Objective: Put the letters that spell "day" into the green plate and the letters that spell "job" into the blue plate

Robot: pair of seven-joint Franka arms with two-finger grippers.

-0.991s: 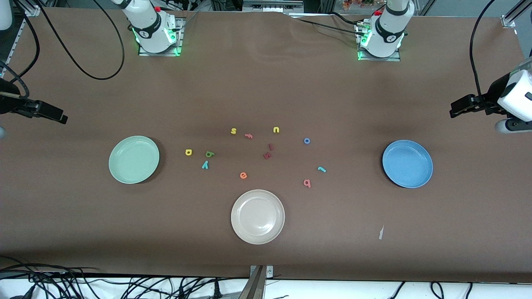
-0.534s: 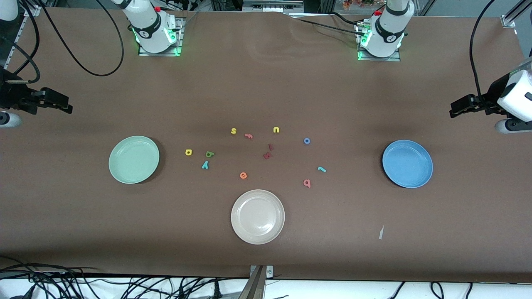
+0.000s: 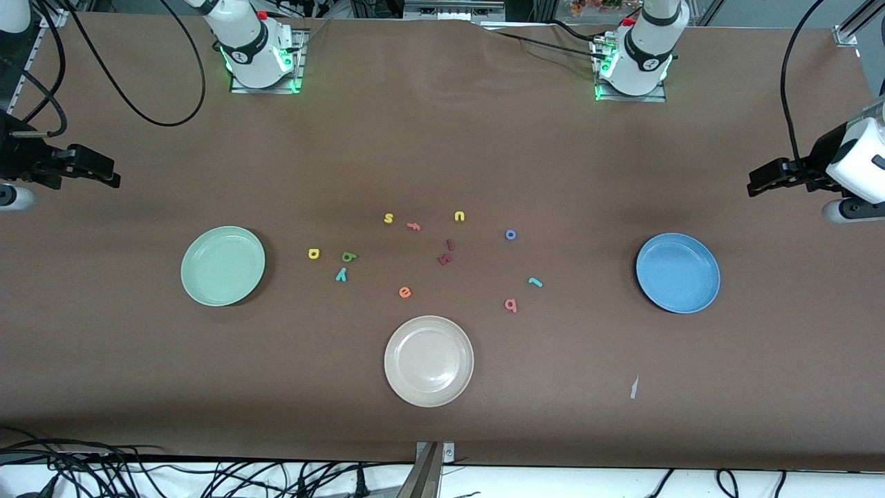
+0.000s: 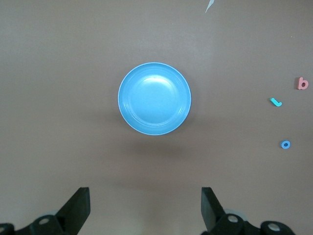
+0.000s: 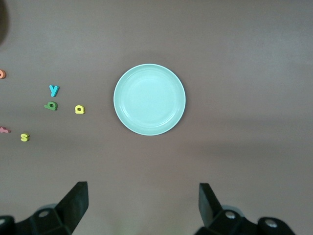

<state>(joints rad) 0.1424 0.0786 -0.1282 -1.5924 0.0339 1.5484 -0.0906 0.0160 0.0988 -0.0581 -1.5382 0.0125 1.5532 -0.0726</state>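
The green plate (image 3: 222, 265) lies toward the right arm's end of the table and the blue plate (image 3: 677, 272) toward the left arm's end. Beside the green plate lie a yellow rounded letter (image 3: 314, 254), an olive one (image 3: 349, 257) and a teal "y" (image 3: 341, 274). Nearer the blue plate lie the blue "o" (image 3: 510, 234), teal "j" (image 3: 535, 281) and pink "b" (image 3: 511, 304). My right gripper (image 5: 143, 196) hangs open and empty, high above the table beside the green plate (image 5: 149, 99). My left gripper (image 4: 145, 196) hangs open and empty beside the blue plate (image 4: 154, 98).
A beige plate (image 3: 429, 360) sits nearest the front camera, mid-table. Between the two letter groups lie a yellow "s" (image 3: 388, 218), a yellow "u" (image 3: 459, 216), orange letters (image 3: 405, 292) and dark red letters (image 3: 446, 258). A white scrap (image 3: 633, 387) lies near the front edge.
The right gripper shifted a little away from the front camera early in the second, then held still. The left gripper and all letters stayed put.
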